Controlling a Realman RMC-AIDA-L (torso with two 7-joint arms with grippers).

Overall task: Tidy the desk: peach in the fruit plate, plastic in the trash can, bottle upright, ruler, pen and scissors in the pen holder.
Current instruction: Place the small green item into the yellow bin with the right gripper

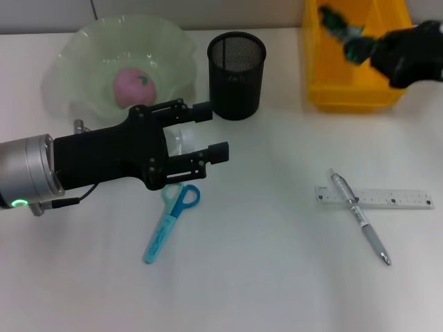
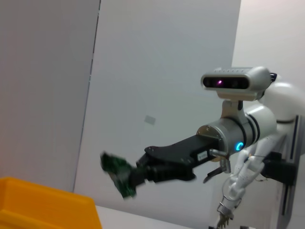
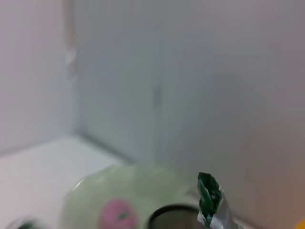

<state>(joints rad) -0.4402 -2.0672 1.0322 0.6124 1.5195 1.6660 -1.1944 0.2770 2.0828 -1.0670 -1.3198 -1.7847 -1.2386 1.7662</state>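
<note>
A white counter [image 1: 277, 290] runs back to a pale wall.

The left gripper [image 1: 211, 131] hangs over the counter at about 9 o'clock in the head view, its jaws released and spread wide, holding nothing; a faint clear object lies between and beneath them, too dim to name. Just below it lie the scissors [image 1: 172, 221], blue-handled, flat on the counter.

The right gripper [image 1: 377, 48] is at 1 o'clock, above the bin [image 1: 346, 97], jaws clenched on the plastic [image 1: 340, 28], a green crumpled wrapper. The left wrist view shows that wrapper [image 2: 117, 174] pinched at the tip of the right gripper [image 2: 138, 175], above the bin's yellow rim [image 2: 47, 200]. What can be seen of the bin's inside is empty.

The plate [image 1: 76, 62], pale green and wavy, sits at 11 o'clock with the peach [image 1: 131, 88] in it. The holder [image 1: 237, 76], black mesh, stands upright at 12 o'clock, just beside the plate.

At 3 o'clock the pen [image 1: 360, 218] lies crossing over the ruler [image 1: 401, 198].
</note>
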